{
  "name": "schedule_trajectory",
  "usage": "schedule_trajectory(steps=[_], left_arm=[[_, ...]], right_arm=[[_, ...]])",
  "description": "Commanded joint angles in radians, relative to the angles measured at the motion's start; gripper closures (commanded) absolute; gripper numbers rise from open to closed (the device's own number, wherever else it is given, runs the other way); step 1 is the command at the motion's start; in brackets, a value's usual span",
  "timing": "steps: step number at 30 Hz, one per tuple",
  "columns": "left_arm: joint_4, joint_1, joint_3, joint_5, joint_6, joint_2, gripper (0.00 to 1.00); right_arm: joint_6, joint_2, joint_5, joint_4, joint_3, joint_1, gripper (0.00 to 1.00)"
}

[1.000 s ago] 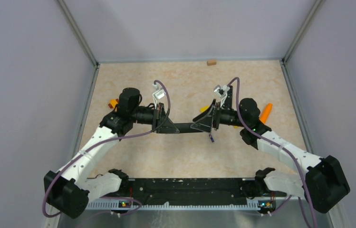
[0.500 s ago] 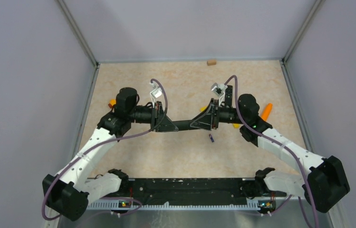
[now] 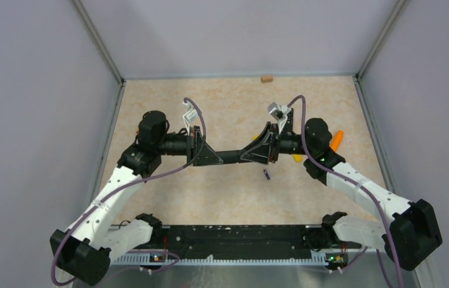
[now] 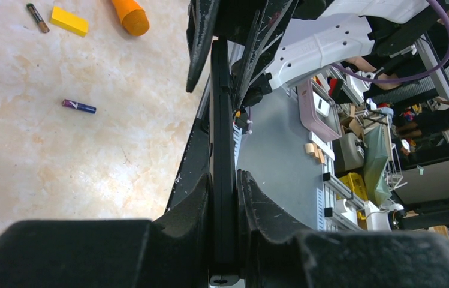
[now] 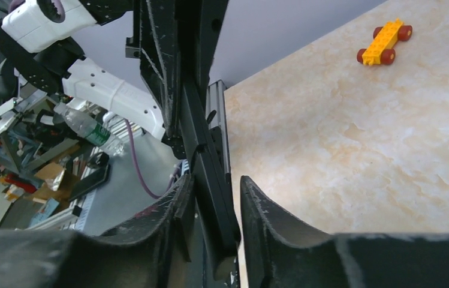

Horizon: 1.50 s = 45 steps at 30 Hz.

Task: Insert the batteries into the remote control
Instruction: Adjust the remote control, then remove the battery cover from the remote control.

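Note:
The black remote control (image 3: 231, 159) hangs level above the table, held at its left end. My left gripper (image 3: 208, 158) is shut on its left end; in the left wrist view the slim remote control (image 4: 222, 108) sits edge-on, pinched between both fingers (image 4: 193, 198) of that gripper (image 4: 225, 175). My right gripper (image 3: 254, 156) is loosely around the other end; in its wrist view, the gripper (image 5: 217, 179) has its jaws closed in around the remote control (image 5: 201, 132). One purple battery (image 3: 266, 174) lies on the table below, also seen as a battery (image 4: 78, 106) from the left wrist. A darker battery (image 4: 38, 17) lies farther off.
An orange cone-shaped stick (image 3: 336, 141) lies behind the right arm. A yellow block (image 4: 69, 21) sits beside the dark battery. A yellow toy chassis with red wheels (image 5: 383, 42) rests on the table, and a small tan block (image 3: 266, 78) lies at the back wall.
My right gripper's jaws have closed in on the remote's right end. Both wrists have risen slightly with the remote. The purple battery stayed on the table.

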Motion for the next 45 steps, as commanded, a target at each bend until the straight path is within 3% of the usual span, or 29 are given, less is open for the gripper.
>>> schedule_trajectory(steps=[1,7,15,22,28,35,45], left_arm=[[0.115,0.014,0.039,0.116,-0.041,-0.069,1.00],[0.115,0.026,0.039,0.099,-0.056,-0.056,1.00],[0.076,0.050,0.041,0.049,-0.039,-0.044,1.00],[0.051,0.064,0.044,0.005,-0.038,-0.037,1.00],[0.038,0.067,0.045,-0.025,-0.035,-0.027,1.00],[0.032,0.069,0.050,-0.083,-0.061,0.000,1.00],[0.017,0.071,0.063,-0.174,-0.079,0.020,1.00]], right_arm=[[-0.035,0.014,0.019,-0.055,0.003,-0.037,0.63],[0.024,0.016,0.092,-0.067,0.012,-0.037,0.41],[0.109,-0.007,0.150,-0.037,0.007,-0.038,0.36],[0.122,-0.062,0.255,-0.138,0.022,-0.038,0.22],[0.134,-0.105,0.316,-0.175,0.028,-0.038,0.27],[0.200,-0.057,0.255,-0.227,0.104,-0.038,0.50],[0.202,-0.057,0.291,-0.320,0.126,-0.037,0.68]])
